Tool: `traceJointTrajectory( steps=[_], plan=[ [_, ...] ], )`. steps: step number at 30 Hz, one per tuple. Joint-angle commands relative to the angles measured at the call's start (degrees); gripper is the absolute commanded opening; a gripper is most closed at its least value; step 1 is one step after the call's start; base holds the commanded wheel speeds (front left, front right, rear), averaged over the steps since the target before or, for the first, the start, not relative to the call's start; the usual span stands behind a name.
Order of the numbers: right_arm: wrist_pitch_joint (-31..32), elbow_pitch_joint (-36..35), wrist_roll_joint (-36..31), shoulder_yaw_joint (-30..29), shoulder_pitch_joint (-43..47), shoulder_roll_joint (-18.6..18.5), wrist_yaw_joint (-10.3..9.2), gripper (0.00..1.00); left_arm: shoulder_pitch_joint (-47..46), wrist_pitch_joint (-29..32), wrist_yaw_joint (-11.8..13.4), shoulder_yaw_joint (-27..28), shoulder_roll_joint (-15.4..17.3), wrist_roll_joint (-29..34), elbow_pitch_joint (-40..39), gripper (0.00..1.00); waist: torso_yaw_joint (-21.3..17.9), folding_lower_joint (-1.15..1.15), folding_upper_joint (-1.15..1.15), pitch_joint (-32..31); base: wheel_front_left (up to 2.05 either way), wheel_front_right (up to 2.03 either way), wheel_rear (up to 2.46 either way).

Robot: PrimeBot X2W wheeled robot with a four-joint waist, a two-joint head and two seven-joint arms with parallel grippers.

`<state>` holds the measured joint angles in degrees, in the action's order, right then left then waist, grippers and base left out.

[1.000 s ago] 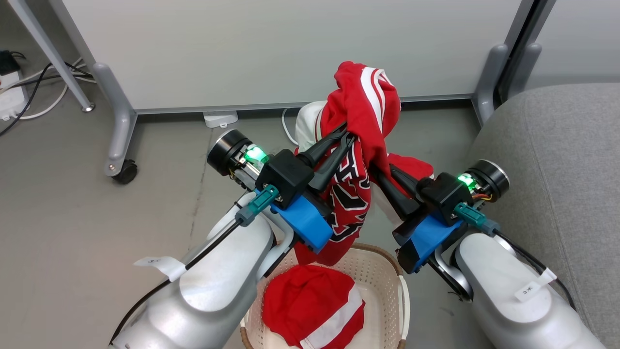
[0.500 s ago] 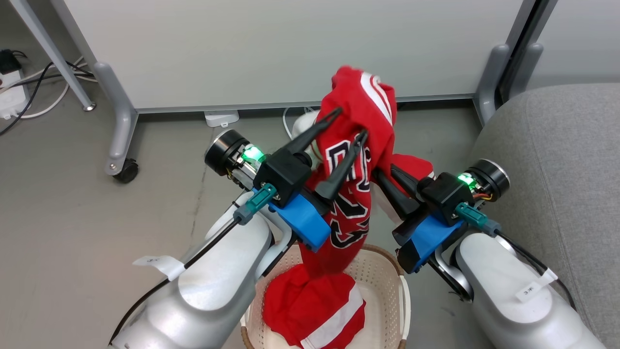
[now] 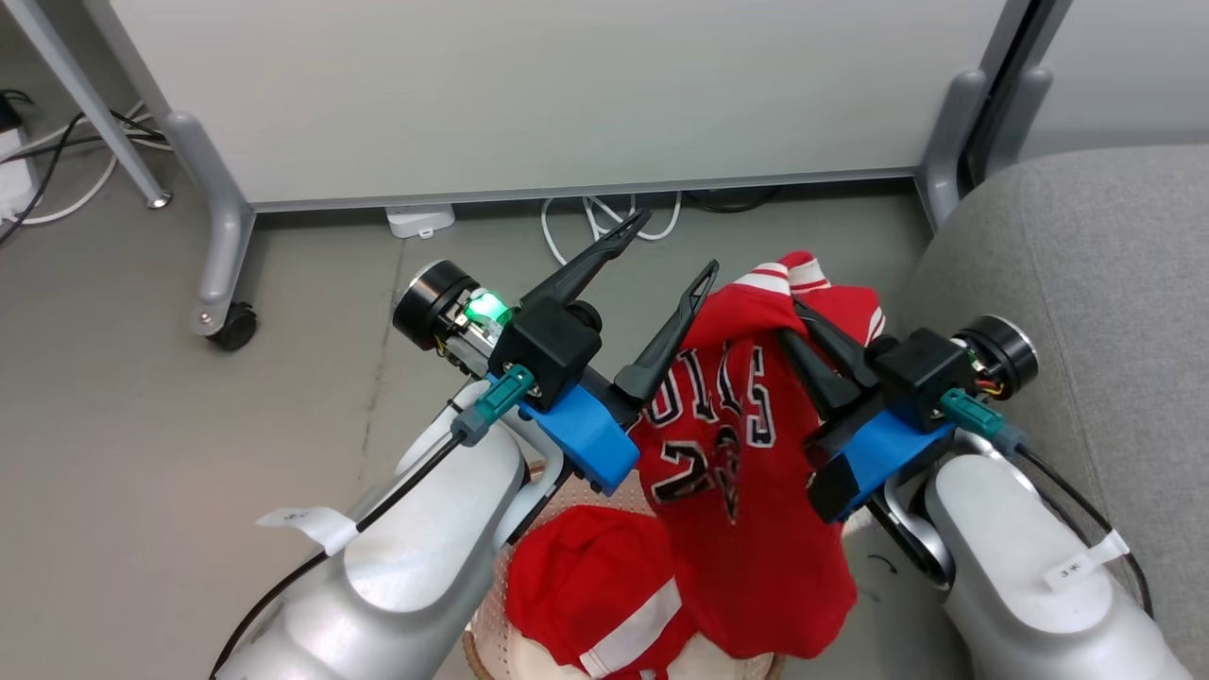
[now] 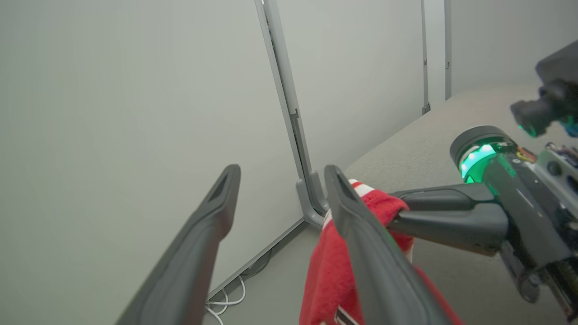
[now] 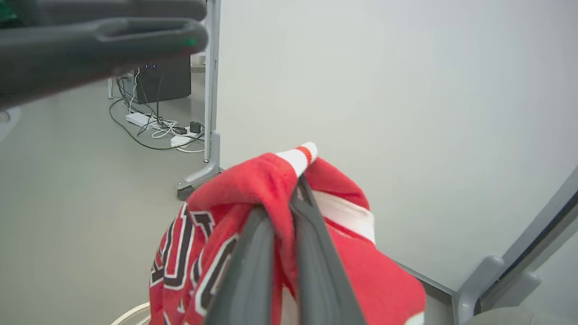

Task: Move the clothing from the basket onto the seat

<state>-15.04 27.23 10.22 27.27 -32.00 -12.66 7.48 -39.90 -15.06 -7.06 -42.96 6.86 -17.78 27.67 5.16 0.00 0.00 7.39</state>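
While aloft, jersey [image 3: 737, 453] in end effector [image 3: 791, 316].

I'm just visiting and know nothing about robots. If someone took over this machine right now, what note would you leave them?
Left end effector: open, empty, beside the jersey.
Right end effector: shut on the jersey's top, holding it above the basket.
Second red garment: lying in the basket.
Seat: at the robot's right, no garment on the part in view.
Done: jersey lifted.
Left: set it on the seat, then move the second red garment too.
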Motion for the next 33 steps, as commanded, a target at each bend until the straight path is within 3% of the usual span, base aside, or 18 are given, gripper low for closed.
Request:
traceJointTrajectory(
  steps=[1,33],
  plan=[
    [-0.22,-0.4,0.2,-0.74,0.87,-0.1,0.03,0.0,0.58,-0.18,0.23,0.26,0.21,0.23,-0.16,1.0,-0.55,0.0,0.0,0.37,0.0,0.0,0.0],
    [-0.22,-9.95,-2.19,-19.33,10.17,2.35,0.03,0.0,0.61,-0.18,-0.41,-3.89,0.22,0.63,-0.09,1.0,-16.46,0.0,0.0,5.75,0.0,0.0,0.0]
  ],
)
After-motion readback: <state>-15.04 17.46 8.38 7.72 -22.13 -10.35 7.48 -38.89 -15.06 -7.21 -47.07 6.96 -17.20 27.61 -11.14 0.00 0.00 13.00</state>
